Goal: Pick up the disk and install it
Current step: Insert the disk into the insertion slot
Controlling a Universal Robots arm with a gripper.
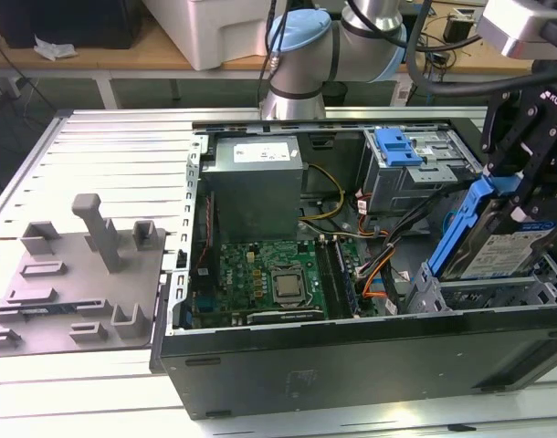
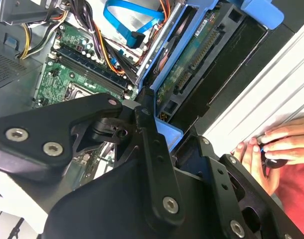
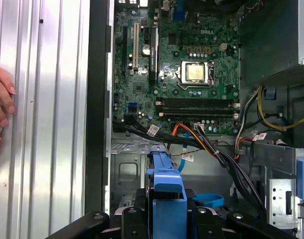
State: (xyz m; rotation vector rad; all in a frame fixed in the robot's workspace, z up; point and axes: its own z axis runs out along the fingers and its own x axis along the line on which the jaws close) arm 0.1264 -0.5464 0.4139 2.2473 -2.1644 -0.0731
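The disk (image 1: 498, 248), a silver drive with a white and blue label in a blue plastic bracket, hangs tilted over the drive bay at the exterior view's right end of the open computer case (image 1: 352, 360). My gripper (image 1: 518, 193) comes down from above and is shut on the disk's upper edge. In the second wrist view the disk (image 2: 192, 64) shows its green circuit-board underside, and the black fingers (image 2: 148, 130) clamp the blue bracket. In the first wrist view the bracket's blue edge (image 3: 166, 181) sticks out between the gripper's black links, above the bay's metal floor.
Inside the case are a grey power supply box (image 1: 257, 187), the green motherboard (image 1: 260, 278), bundled cables (image 3: 212, 144) and a drive cage with a blue tab (image 1: 397, 146). A grey fixture (image 1: 78, 274) lies on the ribbed table. A person's hand (image 2: 271, 144) rests beside the case.
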